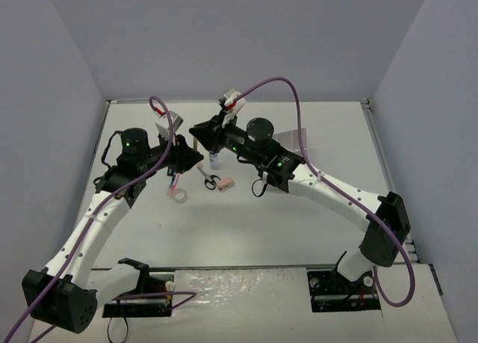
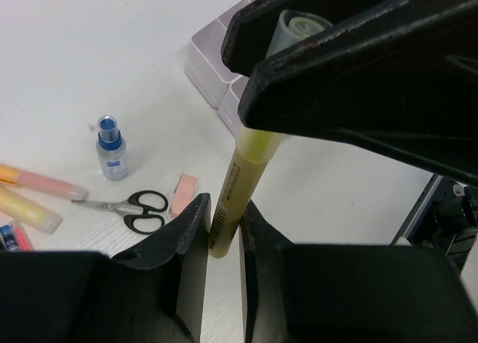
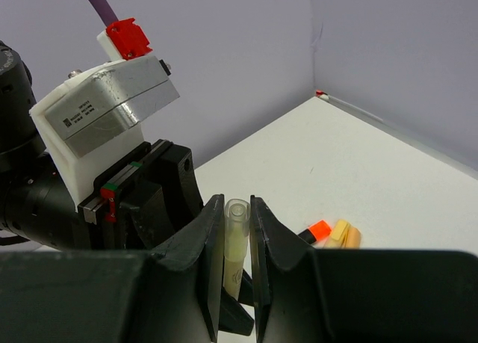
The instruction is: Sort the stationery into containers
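A yellow highlighter is held in the air between both grippers. My left gripper is shut on its lower barrel end. My right gripper is shut on its clear cap. In the top view the two grippers meet tip to tip over the back middle of the table. Below them lie a blue-capped bottle, black-handled scissors, a pink stapler, a tape ring and more highlighters. The white organiser tray lies beyond, partly hidden by the right arm.
Purple cables loop above both arms. Grey walls close in the table on three sides. An orange highlighter end and a yellow one show beside my right gripper's finger. Bare tabletop stretches along the near side.
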`<state>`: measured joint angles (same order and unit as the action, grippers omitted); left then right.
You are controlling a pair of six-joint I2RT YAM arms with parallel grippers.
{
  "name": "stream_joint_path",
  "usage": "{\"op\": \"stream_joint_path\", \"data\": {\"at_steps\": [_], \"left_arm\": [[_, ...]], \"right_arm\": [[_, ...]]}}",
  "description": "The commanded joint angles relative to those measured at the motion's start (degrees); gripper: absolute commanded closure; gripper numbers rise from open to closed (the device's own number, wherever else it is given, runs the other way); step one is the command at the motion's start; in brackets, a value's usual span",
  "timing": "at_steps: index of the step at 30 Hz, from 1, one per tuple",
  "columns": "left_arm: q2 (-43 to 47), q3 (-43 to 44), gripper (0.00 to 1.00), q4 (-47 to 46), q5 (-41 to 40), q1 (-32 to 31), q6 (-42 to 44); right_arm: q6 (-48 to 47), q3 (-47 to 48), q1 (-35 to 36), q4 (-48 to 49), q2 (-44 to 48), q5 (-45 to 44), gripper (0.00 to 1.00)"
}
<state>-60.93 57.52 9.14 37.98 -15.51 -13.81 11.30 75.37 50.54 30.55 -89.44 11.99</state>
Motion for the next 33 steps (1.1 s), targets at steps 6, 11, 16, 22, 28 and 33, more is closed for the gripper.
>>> {"op": "stream_joint_path", "data": {"at_steps": [6,11,16,22,28,33], "left_arm": [[2.3,10.6,1.00,-22.4,-7.4,4.3,-3.9],[2.0,10.9,1.00,-22.7,-7.5,4.5,-4.1],[2.0,11.3,1.00,-22.6,-7.6,5.0,-4.2],[2.2,10.8,1.00,-21.9,-6.8,5.4,-3.8],[2.9,7.8,1.00,-21.0,-6.1,5.3,-3.3],[2.5,8.0,1.00,-21.2,-5.6,5.3,-3.2]], "right_arm": [[1.4,-10.1,4.0,-17.7,-2.1,6.2,1.00],[1.6,-10.9,5.7,-16.9,-3.5,6.3,1.00],[1.8,-10.4,6.9,-16.7,-4.2,6.4,1.00],[1.9,-10.8,6.6,-16.7,-4.3,6.2,1.00],[0.6,1.1,2.8,-21.5,-4.0,9.6,1.00],[0.8,14.3,-1.7,-24.3,-4.5,13.1,0.90]]}}
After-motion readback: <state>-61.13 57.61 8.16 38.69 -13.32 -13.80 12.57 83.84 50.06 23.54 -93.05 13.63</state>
